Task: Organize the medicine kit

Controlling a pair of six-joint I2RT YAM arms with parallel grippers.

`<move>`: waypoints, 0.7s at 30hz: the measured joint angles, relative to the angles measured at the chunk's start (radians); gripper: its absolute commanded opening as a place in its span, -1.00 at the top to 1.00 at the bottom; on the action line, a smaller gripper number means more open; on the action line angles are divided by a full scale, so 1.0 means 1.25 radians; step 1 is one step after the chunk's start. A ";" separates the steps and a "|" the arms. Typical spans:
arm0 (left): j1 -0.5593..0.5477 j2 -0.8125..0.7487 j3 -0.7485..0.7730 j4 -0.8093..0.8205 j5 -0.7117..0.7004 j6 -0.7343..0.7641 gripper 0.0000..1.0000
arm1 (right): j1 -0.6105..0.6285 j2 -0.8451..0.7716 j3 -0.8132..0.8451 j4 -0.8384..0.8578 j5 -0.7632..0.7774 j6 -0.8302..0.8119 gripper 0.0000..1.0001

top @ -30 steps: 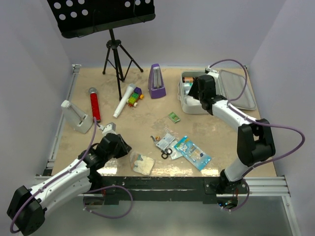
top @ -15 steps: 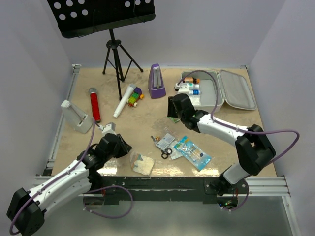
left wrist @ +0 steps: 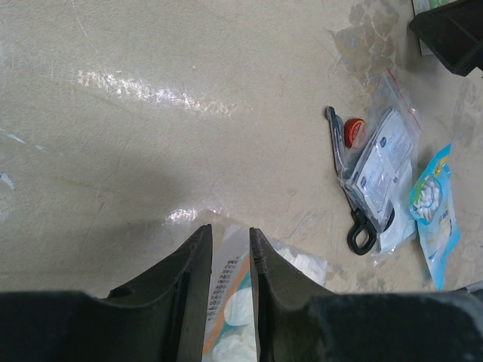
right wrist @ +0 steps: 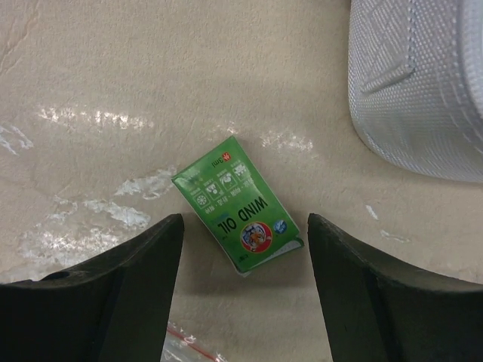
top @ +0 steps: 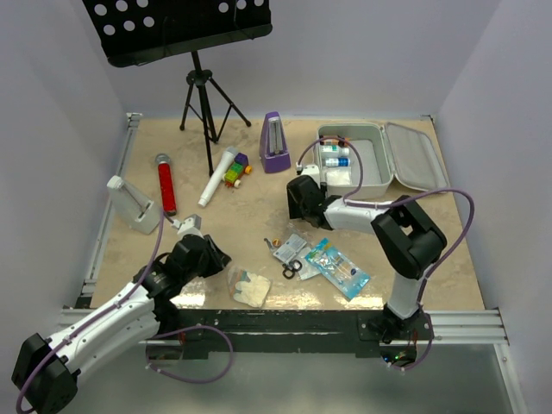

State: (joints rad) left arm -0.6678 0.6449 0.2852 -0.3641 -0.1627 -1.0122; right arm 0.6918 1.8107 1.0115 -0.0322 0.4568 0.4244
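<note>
The medicine kit [top: 417,157] lies open at the back right, with small bottles [top: 335,155] in its tray; its white corner [right wrist: 415,90] shows in the right wrist view. My right gripper [top: 302,201] hovers just left of the kit, open. A green "WIND OIL" box [right wrist: 238,215] lies flat on the table between and below its fingers [right wrist: 244,220]. My left gripper [top: 214,257] sits at the front left. Its jaws stand a narrow gap apart [left wrist: 230,231] over the corner of a clear bag of cotton pads [top: 250,286]; whether they press the bag is unclear.
Scissors and clear packets [top: 291,255] and a blue packet [top: 338,268] lie at the front centre. A purple metronome [top: 275,144], a music stand tripod [top: 200,95], a red microphone [top: 165,183], a multicoloured toy [top: 218,175] and a white holder [top: 134,205] stand further back and left.
My right arm swung from the kit leftward and down over the green box, and its jaws widened. The left arm and the bag stayed almost still.
</note>
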 measured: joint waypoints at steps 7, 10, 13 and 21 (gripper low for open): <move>0.000 -0.003 0.000 -0.009 -0.001 0.000 0.38 | 0.000 0.042 0.036 0.002 0.000 0.000 -0.29; 0.000 -0.002 -0.001 -0.009 0.000 0.000 0.38 | 0.000 0.043 0.037 0.002 -0.005 0.000 -0.11; 0.000 -0.001 -0.001 -0.009 0.000 0.000 0.39 | 0.000 0.043 0.037 0.002 -0.009 0.001 0.15; 0.000 0.001 -0.002 -0.009 0.000 0.000 0.38 | 0.000 0.012 0.034 -0.011 -0.024 0.004 0.33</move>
State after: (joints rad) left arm -0.6678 0.6456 0.2829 -0.3748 -0.1631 -1.0119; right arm 0.6918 1.8252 1.0538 -0.0456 0.4263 0.4297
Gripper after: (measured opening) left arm 0.308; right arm 0.390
